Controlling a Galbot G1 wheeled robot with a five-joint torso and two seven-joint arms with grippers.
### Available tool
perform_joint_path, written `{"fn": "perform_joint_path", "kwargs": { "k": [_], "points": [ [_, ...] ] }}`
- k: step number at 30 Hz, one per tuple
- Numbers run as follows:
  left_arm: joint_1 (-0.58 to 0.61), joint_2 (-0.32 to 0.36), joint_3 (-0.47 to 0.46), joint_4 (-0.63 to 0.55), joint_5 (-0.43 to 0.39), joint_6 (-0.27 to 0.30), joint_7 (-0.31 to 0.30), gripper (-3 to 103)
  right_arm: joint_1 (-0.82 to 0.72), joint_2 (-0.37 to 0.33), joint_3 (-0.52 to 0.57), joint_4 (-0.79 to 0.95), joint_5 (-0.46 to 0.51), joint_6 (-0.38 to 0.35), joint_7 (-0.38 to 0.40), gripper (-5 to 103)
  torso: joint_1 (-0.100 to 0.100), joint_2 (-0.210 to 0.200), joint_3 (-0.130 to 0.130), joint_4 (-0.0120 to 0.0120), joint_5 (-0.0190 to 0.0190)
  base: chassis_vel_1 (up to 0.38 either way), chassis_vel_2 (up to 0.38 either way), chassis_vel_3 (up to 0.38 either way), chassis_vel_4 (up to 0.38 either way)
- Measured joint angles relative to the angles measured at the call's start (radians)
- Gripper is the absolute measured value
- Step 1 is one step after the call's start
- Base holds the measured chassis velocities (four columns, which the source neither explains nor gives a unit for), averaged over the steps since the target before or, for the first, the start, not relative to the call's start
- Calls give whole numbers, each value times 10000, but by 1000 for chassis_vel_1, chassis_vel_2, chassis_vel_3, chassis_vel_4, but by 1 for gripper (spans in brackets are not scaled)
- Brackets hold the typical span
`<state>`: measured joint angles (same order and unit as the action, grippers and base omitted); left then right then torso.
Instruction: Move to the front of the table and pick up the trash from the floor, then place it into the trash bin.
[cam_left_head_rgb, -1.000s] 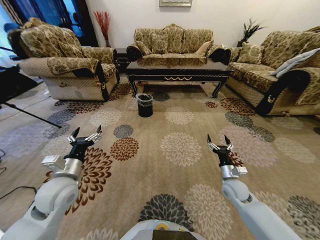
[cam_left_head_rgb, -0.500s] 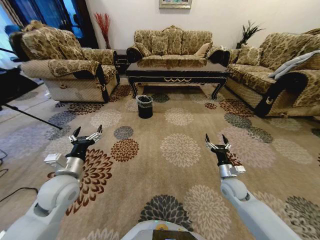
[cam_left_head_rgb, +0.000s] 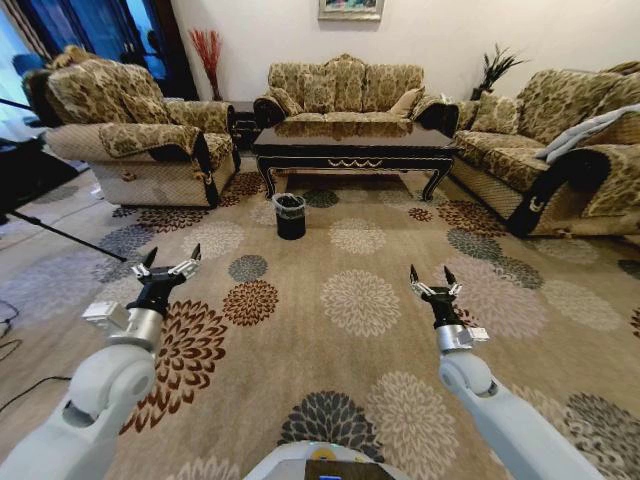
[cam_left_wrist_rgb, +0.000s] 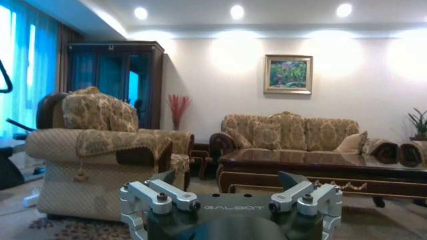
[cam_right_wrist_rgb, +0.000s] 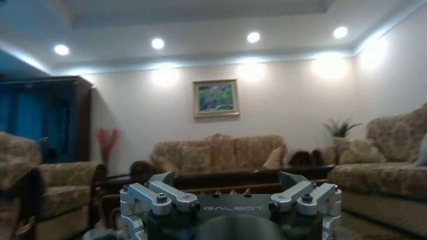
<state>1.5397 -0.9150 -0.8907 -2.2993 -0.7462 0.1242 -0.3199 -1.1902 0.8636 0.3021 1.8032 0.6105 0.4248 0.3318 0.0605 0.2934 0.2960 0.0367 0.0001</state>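
Flower-patterned beige carpet floor (cam_left_head_rgb: 340, 330), black lined trash bin (cam_left_head_rgb: 291, 215) standing before dark glossy table (cam_left_head_rgb: 355, 146)

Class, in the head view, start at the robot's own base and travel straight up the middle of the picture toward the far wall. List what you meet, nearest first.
Patterned floor → trash bin → table → far sofa → framed picture on the wall.

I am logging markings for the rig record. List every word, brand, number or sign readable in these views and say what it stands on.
"GALBOT": on the dark body of the left gripper, just below its open fingers, in the left wrist view.
"GALBOT": on the dark body of the right gripper, same spot, in the right wrist view.
The framed painting on the wall shows no readable text.
Nothing else is legible.
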Motion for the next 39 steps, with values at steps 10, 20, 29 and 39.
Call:
{"fn": "perform_joint_path", "kwargs": {
  "k": [10,20,29,39],
  "points": [
    [-24,225,-576,-95,-337,226,83,100,-509,-999,1966,1987,157,-2861,787,100,133,419,285,0,0,0,0,0,0],
    [-209,489,-1239,139,-919,488,616,100,-1770,-2078,3483,3600,1295,-4873,313,100,264,815,552,-1,-1,0,0,0,0],
    [-527,504,-1246,990,-1008,573,1079,100,-2611,-1980,5362,3650,893,-4886,-163,100,387,1130,742,0,-2,0,0,0,0],
    [-813,139,-889,1466,-866,682,1240,100,-3916,-64,6499,4186,1070,-4819,-365,100,556,1611,1060,-2,-1,0,0,0,0]
  ]
}}
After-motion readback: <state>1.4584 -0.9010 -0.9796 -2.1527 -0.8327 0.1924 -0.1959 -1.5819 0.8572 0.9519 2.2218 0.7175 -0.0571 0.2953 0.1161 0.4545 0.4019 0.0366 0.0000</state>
